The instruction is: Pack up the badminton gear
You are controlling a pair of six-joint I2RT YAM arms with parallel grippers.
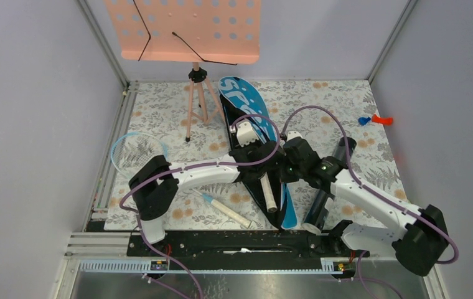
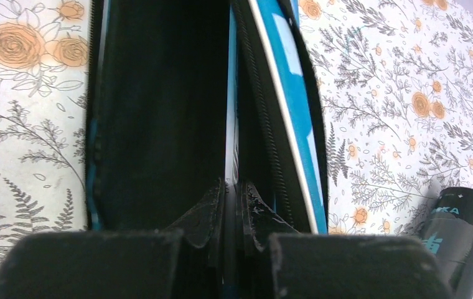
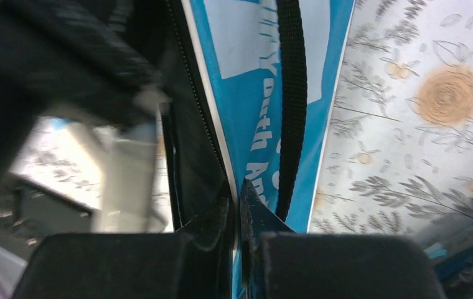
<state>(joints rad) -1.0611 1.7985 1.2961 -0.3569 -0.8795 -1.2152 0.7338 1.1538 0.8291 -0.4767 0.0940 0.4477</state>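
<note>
The blue racket bag point(image 1: 246, 99) lies lengthwise in the middle of the mat, its zip parted. My left gripper point(image 1: 256, 154) is shut on a racket's thin shaft. In the left wrist view, that gripper point(image 2: 234, 187) pinches the thin shaft over the bag's black inside point(image 2: 159, 112). My right gripper point(image 1: 282, 167) is shut on the bag's blue flap point(image 3: 252, 93), with its fingertips point(image 3: 236, 190) meeting on that edge. One racket's pale handle point(image 1: 268, 194) is over the open bag, short of its near end. A second light-blue racket point(image 1: 135, 152) lies on the mat at the left. The black tube point(image 1: 328, 187) lies right of the bag.
A peach perforated music stand point(image 1: 190, 28) on a tripod point(image 1: 196, 103) stands at the back, left of the bag. Small blue and orange bits point(image 1: 374, 119) lie at the far right. Grey walls close in the floral mat point(image 1: 172, 112) on three sides.
</note>
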